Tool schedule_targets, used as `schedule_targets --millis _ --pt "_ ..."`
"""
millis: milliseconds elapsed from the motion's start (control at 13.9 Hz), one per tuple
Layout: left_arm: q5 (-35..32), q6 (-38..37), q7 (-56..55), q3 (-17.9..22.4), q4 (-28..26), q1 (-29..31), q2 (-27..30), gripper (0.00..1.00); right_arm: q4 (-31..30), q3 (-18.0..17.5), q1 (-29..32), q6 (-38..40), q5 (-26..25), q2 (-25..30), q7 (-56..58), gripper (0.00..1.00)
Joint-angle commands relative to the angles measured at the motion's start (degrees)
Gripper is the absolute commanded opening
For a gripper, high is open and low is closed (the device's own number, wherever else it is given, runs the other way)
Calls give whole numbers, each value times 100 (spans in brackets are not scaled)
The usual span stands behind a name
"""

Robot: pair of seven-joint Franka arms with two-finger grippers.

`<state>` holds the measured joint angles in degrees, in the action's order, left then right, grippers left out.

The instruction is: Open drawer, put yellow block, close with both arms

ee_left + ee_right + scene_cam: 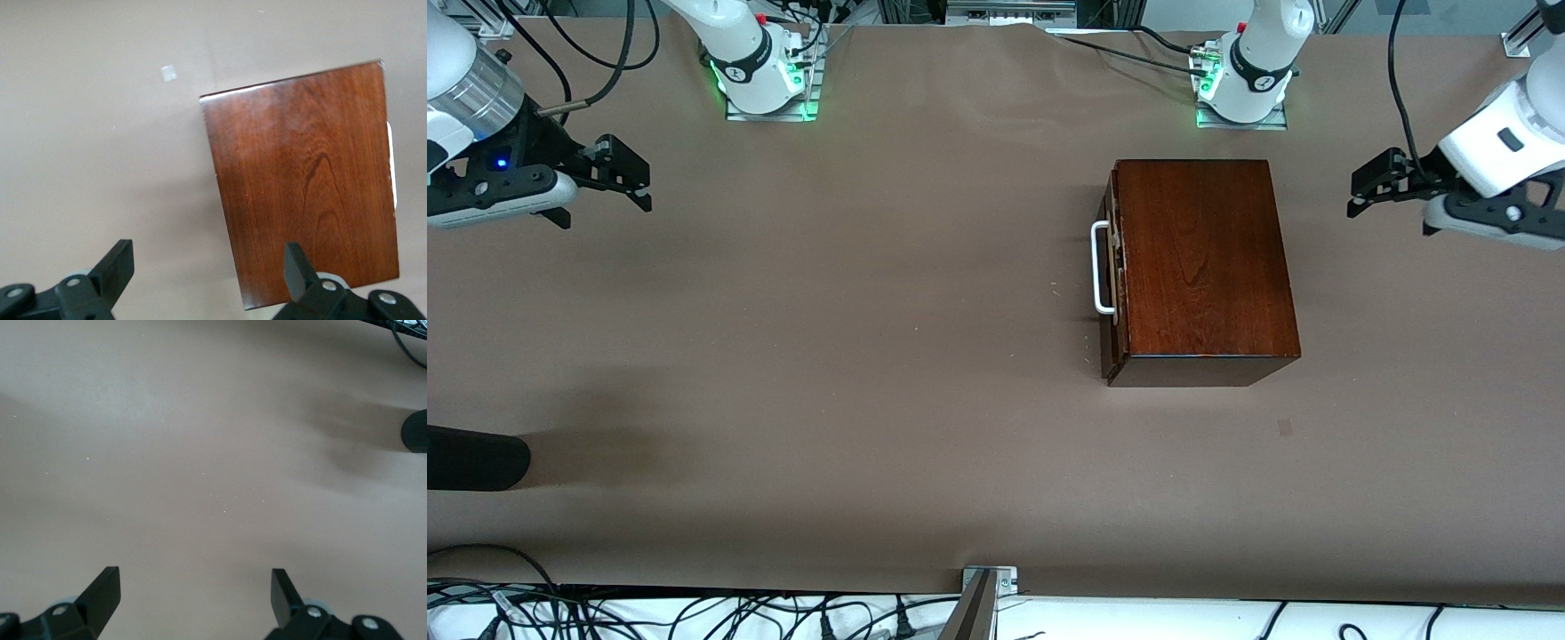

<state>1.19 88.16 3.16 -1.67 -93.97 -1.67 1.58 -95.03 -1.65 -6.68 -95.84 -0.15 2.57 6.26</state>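
Moving spread left gripper (1356,191) high above the table near the box; right gripper (627,178) spread, waiting over bare table (827,356).

We count one dark wooden box (1202,267) on the table, with one drawer (1112,271) in it, bearing one white handle (1100,268). We see two arms and two grippers, the left gripper (1360,188) and the right gripper (627,173), and one dark rounded object (476,457) at the table's edge.
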Motion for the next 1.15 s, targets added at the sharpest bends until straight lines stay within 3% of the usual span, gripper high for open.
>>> schedule_targets --millis 0,1076 --pt "74 149 -448 -9 -323 202 334 100 90 -19 26 101 15 -20 -90 100" --pt "83 149 -448 -9 -420 202 317 100 81 -19 26 171 24 -11 -90 100"
